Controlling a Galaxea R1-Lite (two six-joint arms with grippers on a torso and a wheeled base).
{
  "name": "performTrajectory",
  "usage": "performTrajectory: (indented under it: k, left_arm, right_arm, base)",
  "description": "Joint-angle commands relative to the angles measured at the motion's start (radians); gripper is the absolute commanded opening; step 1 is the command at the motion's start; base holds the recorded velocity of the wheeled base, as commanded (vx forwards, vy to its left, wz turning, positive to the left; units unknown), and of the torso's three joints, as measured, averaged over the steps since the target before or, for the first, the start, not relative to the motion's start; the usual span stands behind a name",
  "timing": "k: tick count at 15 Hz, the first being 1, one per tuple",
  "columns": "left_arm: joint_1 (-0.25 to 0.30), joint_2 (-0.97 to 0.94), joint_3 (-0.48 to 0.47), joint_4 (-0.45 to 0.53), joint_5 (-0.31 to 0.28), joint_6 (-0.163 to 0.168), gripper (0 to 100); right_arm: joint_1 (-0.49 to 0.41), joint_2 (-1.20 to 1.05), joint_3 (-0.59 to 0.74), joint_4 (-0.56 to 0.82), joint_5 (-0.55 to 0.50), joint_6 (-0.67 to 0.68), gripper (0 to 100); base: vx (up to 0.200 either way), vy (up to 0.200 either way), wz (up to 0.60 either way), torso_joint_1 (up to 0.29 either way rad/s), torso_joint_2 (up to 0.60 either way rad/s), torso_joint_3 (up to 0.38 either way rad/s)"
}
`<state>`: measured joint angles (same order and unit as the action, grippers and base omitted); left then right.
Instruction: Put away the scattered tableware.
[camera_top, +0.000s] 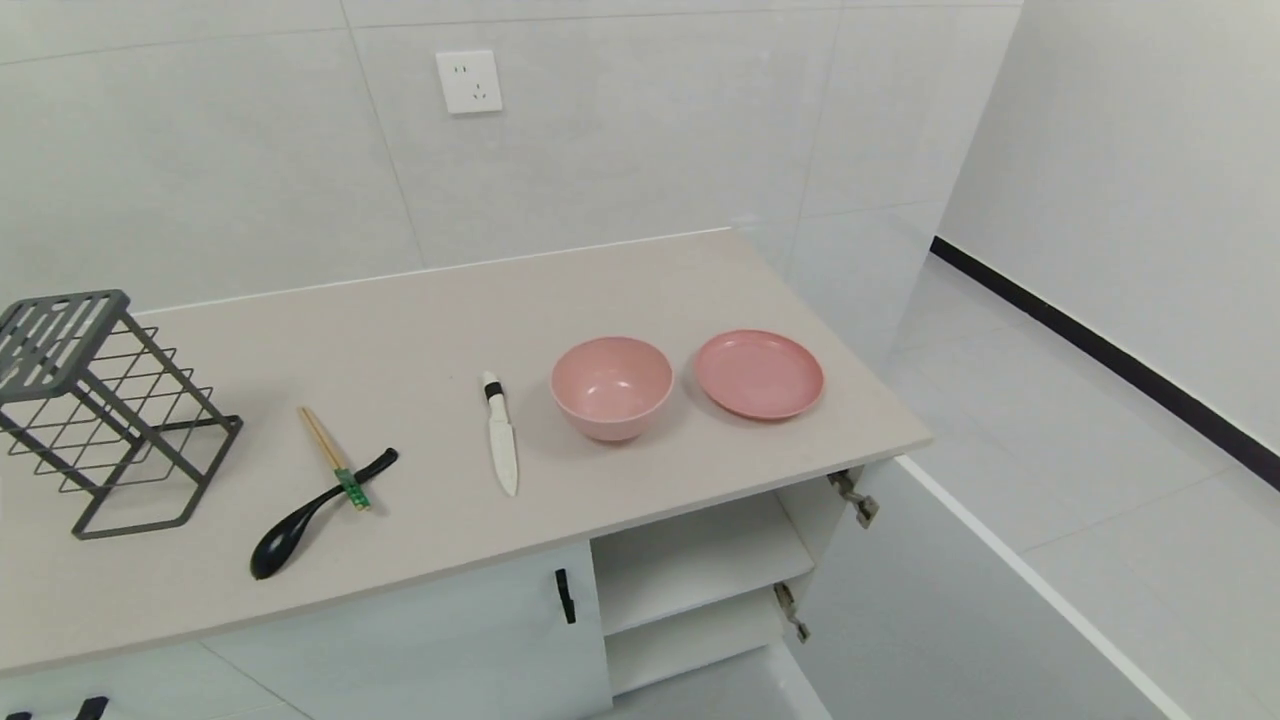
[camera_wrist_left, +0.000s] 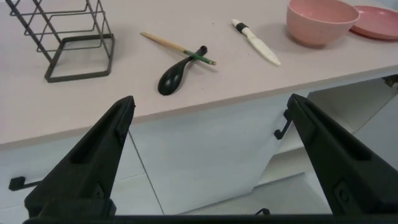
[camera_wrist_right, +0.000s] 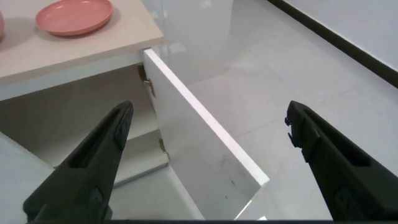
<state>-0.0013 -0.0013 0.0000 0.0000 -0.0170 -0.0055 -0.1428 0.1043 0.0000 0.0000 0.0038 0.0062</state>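
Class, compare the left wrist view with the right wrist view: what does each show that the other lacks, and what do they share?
Left wrist view, not the right: the wire rack, chopsticks, black spoon and knife. Right wrist view, not the left: the dark baseboard. Both: the pink plate on the countertop and the open cabinet door.

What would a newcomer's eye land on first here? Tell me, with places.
The pink bowl and pink plate stand out first, side by side near the right end of the counter. Next come the white knife left of the bowl, then the black spoon crossed by chopsticks, beside the dark wire rack. Below the plate, a cabinet door stands open, showing white shelves.
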Motion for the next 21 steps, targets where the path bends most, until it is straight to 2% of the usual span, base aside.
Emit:
performTrajectory:
  k: [1,8,10,12,21]
  left_arm:
    - [0.000,0.001,-0.002,0.000,0.000,-0.001,100]
    - [0.000,0.001,0.000,0.000,0.000,0.001,100]
    - [0.000,0.001,0.000,0.000,0.000,0.001,100]
    - [0.000,0.001,0.000,0.000,-0.001,0.001,100]
    - [0.001,0.001,0.000,0.000,-0.001,0.002,100]
  right_arm:
    - [0.000,0.002,0.000,0.000,0.001,0.000,100]
    - [0.000,0.002,0.000,0.000,0.001,-0.002,100]
    - [0.000,0.002,0.000,-0.002,0.001,-0.002,100]
    - [0.000,0.002,0.000,0.000,0.001,-0.002,100]
    - [0.000,0.002,0.000,-0.002,0.001,-0.003,100]
  base:
    - [0.000,0.000,0.00,0.000,0.00,0.000]
    - [0.200,0.000,0.00,0.004,0.00,0.001]
    - [0.000,0.000,0.00,0.000,0.00,0.000]
    - [0.000,0.200,0.00,0.010,0.00,-0.010]
    - [0.000,0.000,0.00,0.000,0.00,0.000]
